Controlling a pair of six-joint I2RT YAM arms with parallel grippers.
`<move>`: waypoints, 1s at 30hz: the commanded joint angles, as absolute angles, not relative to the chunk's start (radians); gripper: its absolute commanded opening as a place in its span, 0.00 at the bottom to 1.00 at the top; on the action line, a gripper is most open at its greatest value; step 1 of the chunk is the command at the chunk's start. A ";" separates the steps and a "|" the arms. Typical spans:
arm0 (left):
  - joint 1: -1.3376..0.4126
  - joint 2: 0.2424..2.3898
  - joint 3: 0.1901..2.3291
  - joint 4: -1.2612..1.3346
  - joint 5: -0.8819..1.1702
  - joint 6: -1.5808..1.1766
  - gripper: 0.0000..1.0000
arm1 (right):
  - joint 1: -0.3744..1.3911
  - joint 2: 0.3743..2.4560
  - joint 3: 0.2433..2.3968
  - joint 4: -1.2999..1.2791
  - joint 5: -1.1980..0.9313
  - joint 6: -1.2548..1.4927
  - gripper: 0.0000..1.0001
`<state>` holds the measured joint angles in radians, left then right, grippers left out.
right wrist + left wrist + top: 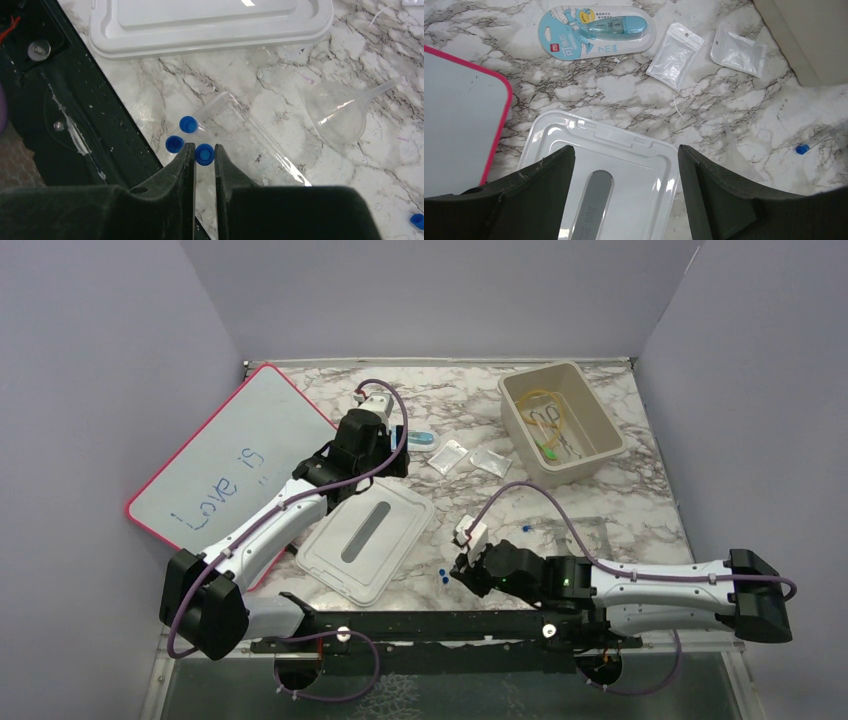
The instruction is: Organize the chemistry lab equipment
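My right gripper (204,150) is shut on a blue-capped clear tube (204,155) low over the marble table, near the front edge. Two more blue-capped tubes (188,124) stand just beyond it in a clear plastic rack (260,150). A clear funnel (340,112) lies to its right. My left gripper (625,150) is open and empty above a white box lid (624,170). The amber tubing (545,405) and a green stick (550,450) lie in the beige bin (600,420). I cannot make out the forceps.
A pink-framed whiteboard (230,470) lies at the left. A correction-tape pack (596,32) and two small clear bags (674,55) lie beyond the lid. A blue-capped clear tube lies mid-table. The black arm rail (75,115) borders the front edge.
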<state>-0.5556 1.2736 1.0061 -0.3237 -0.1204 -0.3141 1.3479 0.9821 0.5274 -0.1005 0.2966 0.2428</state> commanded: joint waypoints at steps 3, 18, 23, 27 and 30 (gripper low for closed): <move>-0.551 1.273 1.034 -0.316 -0.143 -0.303 0.78 | 1.364 1.003 0.489 -0.010 0.383 0.215 0.13; -0.550 1.279 1.032 -0.315 -0.149 -0.296 0.78 | 1.366 1.010 0.451 0.059 0.333 0.165 0.23; -0.550 1.278 1.031 -0.316 -0.152 -0.295 0.78 | 1.366 1.008 0.456 0.053 0.327 0.163 0.29; -0.549 1.278 1.031 -0.316 -0.153 -0.294 0.78 | 1.366 0.991 0.466 0.033 0.329 0.174 0.33; -0.549 1.275 1.029 -0.314 -0.153 -0.293 0.78 | 1.367 0.965 0.474 0.020 0.334 0.184 0.36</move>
